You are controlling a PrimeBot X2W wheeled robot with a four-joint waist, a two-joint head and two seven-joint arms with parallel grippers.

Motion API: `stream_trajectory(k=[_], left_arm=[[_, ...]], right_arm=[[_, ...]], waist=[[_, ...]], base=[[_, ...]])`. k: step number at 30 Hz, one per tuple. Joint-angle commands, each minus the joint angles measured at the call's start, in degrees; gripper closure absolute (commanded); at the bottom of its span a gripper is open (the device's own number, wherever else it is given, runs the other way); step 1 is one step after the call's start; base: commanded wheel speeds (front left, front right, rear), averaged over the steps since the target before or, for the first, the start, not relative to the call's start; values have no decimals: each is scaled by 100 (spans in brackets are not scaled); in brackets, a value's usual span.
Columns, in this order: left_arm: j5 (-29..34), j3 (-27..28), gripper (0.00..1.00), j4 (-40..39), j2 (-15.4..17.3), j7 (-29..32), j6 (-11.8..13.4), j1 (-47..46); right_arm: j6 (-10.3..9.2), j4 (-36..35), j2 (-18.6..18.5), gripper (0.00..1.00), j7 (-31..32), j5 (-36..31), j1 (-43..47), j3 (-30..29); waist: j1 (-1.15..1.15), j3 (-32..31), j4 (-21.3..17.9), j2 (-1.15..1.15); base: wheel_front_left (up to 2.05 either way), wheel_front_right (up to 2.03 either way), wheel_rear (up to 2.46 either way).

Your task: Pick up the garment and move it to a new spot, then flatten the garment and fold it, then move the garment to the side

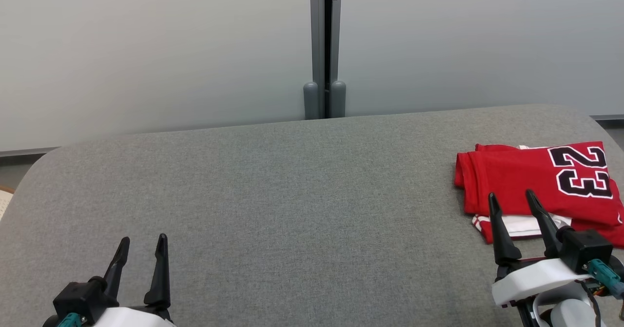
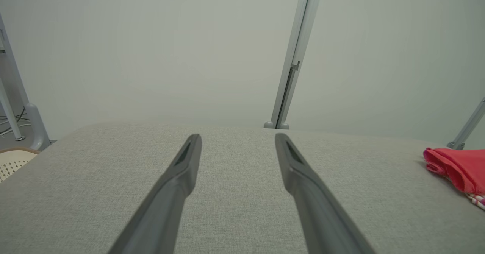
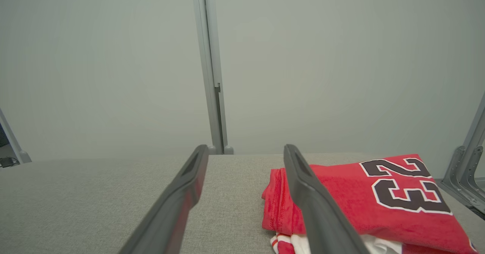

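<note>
The garment (image 1: 536,183) is a red jersey with a black "23", folded into a flat stack with a white layer under it, at the right side of the grey padded table (image 1: 292,210). It also shows in the right wrist view as the garment (image 3: 360,204) and at the right edge of the left wrist view as the garment (image 2: 458,169). My right gripper (image 1: 512,200) is open, its fingertips over the garment's near edge, nothing between them. My left gripper (image 1: 144,241) stands open at the lower left, over bare table, far from the garment.
A grey post (image 1: 325,49) splits the pale wall panels behind the table. A tan perforated chair seat (image 2: 13,161) sits off the table's left side. Metal frame legs (image 3: 468,163) stand past the right edge. The table's corners are rounded.
</note>
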Motion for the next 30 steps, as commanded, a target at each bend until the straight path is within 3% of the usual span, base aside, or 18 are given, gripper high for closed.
stream_trajectory(k=[1, 20, 21, 24, 30], left_arm=[[56, 51, 0, 31, -16, -5, -43, -119], [353, 340, 0, 285, -246, -6, -260, -100], [335, 324, 100, 286, -274, 1, -247, -65], [309, 316, 100, 421, -340, 15, -247, 39], [-280, 432, 100, 420, -380, 226, -282, -68]], right_arm=[[-2, 8, -6, 0, -1, 18, -19, 8], [-2, 213, 46, 0, 44, 130, -184, 137], [0, 216, 62, 100, 49, 97, -147, 145], [0, 319, 108, 100, 61, 117, -25, 157], [0, 250, 150, 100, 275, 765, -38, -2]], waist=[[0, 1, -5, 0], [0, -2, 10, 0], [0, -2, 9, 0], [0, -2, 10, 0], [0, 19, 14, 0]], base=[[0, 0, 0], [0, 0, 0], [0, 0, 0], [0, 0, 0], [0, 0, 0]])
